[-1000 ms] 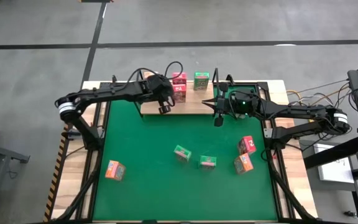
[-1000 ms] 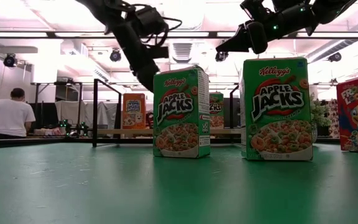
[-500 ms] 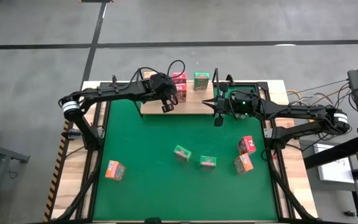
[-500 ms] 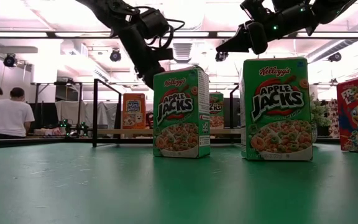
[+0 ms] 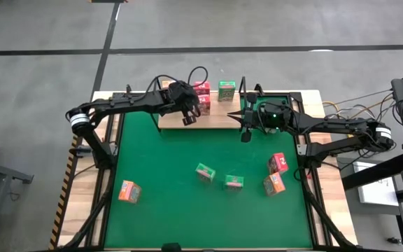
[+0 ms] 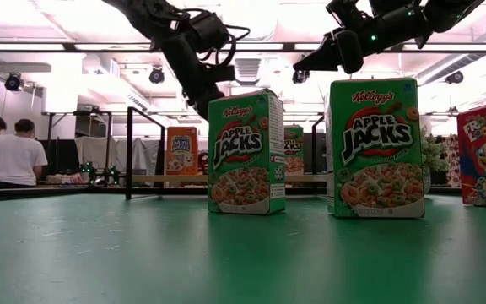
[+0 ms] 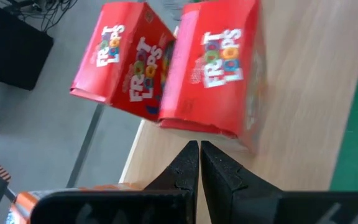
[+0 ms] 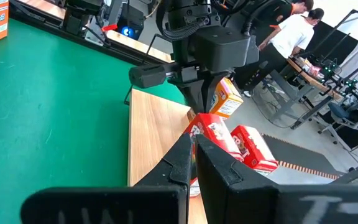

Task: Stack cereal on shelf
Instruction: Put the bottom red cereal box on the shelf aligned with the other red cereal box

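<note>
The shelf [image 5: 212,119], a light wooden board, lies at the mat's far edge. Two pink cereal boxes [image 5: 201,96] [image 7: 213,68] and a green one [image 5: 227,90] stand on it, with an orange one [image 8: 229,99] behind my left gripper. My left gripper [image 5: 187,120] [image 7: 199,149] hangs shut over the board, just in front of the pink boxes, holding nothing. My right gripper [image 5: 243,133] [image 8: 193,144] is shut and empty, raised over the shelf's right end. On the green mat stand two green boxes [image 5: 205,171] [image 5: 234,182], a pink one [image 5: 278,163] and two orange ones [image 5: 273,184] [image 5: 129,190].
Black wire uprights [image 6: 129,152] stand at the shelf's sides. The green mat [image 5: 159,154] lies open between the shelf and the loose boxes. People [image 6: 15,156] are in the room beyond the table.
</note>
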Tool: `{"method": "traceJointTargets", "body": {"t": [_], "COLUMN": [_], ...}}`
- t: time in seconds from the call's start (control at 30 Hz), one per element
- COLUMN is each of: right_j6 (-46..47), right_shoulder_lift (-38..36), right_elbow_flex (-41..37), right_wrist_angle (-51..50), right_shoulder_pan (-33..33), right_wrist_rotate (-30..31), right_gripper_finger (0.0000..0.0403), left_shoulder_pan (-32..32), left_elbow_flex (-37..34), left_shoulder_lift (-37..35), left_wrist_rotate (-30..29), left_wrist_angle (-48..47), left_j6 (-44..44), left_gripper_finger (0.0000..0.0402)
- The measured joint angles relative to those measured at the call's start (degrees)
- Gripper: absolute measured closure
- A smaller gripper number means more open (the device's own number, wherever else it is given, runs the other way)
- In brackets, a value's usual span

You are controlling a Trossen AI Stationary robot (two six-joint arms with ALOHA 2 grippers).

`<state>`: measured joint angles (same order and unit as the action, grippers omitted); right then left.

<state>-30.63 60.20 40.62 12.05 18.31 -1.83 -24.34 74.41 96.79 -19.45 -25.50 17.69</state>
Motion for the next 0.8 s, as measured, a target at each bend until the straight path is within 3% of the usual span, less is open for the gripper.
{"method": "traceJointTargets", "body": {"t": [0.3, 0.43, 0.5, 0.63, 0.8], "right_j6": [-0.35, -0.42, -0.48, -0.54, -0.74], "right_shoulder_lift": [0.00, 0.00, 0.00, 0.00, 0.00], "right_elbow_flex": [0.00, 0.00, 0.00, 0.00, 0.00], "right_wrist_angle": [0.00, 0.00, -0.02, -0.01, 0.08], "right_shoulder_pan": [0.00, 0.00, 0.00, 0.00, 0.15], "right_wrist_rotate": [0.01, 0.02, 0.04, 0.04, 0.00], "right_gripper_finger": [0.0390, 0.0390, 0.0390, 0.0390, 0.0390], "left_shoulder_pan": [-0.13, 0.26, 0.57, 0.61, 0.65], "left_elbow_flex": [0.02, 0.36, 0.63, -0.21, -0.29], "left_shoulder_lift": [-0.03, -1.48, -2.25, -1.86, 0.56], "left_wrist_rotate": [-0.21, -0.80, 3.19, 18.18, 16.66], "left_wrist_angle": [0.90, -3.99, -6.98, -6.90, -1.65], "left_j6": [0.00, -0.22, -0.04, 1.47, 1.75], "left_gripper_finger": [0.0402, 0.0402, 0.0402, 0.0402, 0.0402]}}
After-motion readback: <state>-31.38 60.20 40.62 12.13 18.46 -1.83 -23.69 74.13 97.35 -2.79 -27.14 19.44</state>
